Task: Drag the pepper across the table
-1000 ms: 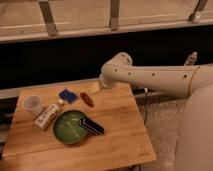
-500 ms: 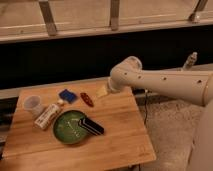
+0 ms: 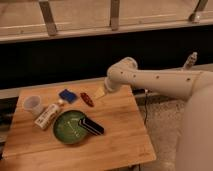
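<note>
The pepper (image 3: 87, 99) is a slim dark-red piece lying on the light wooden table (image 3: 120, 135), near its back edge and right of the blue block. My gripper (image 3: 100, 93) sits well above the table just right of the pepper, close to its right end. It does not touch the pepper. The pale arm (image 3: 160, 80) reaches in from the right.
A blue square block (image 3: 67, 95) lies left of the pepper. A clear cup (image 3: 32, 104) and a white bottle (image 3: 47, 115) are at the left. A green plate (image 3: 65, 131) with a dark utensil (image 3: 91, 126) on it lies in front of the pepper.
My gripper has come down a little, staying just beside the pepper's right end. The pepper has hardly moved.
</note>
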`<action>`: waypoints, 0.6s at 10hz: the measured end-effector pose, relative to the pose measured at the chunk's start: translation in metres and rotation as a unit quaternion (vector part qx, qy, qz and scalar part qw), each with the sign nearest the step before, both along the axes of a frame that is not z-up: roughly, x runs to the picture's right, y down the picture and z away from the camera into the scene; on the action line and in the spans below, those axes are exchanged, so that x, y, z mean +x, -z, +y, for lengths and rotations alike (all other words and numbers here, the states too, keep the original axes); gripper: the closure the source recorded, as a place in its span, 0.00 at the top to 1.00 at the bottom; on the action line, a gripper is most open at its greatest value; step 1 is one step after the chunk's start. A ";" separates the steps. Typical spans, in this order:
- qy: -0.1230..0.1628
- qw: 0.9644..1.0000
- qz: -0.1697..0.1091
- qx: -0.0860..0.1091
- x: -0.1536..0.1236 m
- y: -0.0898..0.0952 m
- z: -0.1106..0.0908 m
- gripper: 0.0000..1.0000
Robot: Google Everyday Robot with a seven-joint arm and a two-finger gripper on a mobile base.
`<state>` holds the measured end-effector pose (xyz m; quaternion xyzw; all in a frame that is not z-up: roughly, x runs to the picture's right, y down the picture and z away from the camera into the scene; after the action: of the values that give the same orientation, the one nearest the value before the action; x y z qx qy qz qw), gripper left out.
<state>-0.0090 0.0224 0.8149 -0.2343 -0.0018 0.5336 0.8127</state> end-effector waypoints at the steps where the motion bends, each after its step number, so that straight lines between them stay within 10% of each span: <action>1: 0.018 1.000 -0.003 -0.004 -0.020 -0.017 -0.003 0.80; 6: 0.121 0.992 0.031 -0.028 -0.072 -0.096 0.006 0.80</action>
<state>-0.0808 0.0282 0.9110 -0.2392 0.0666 0.4383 0.8639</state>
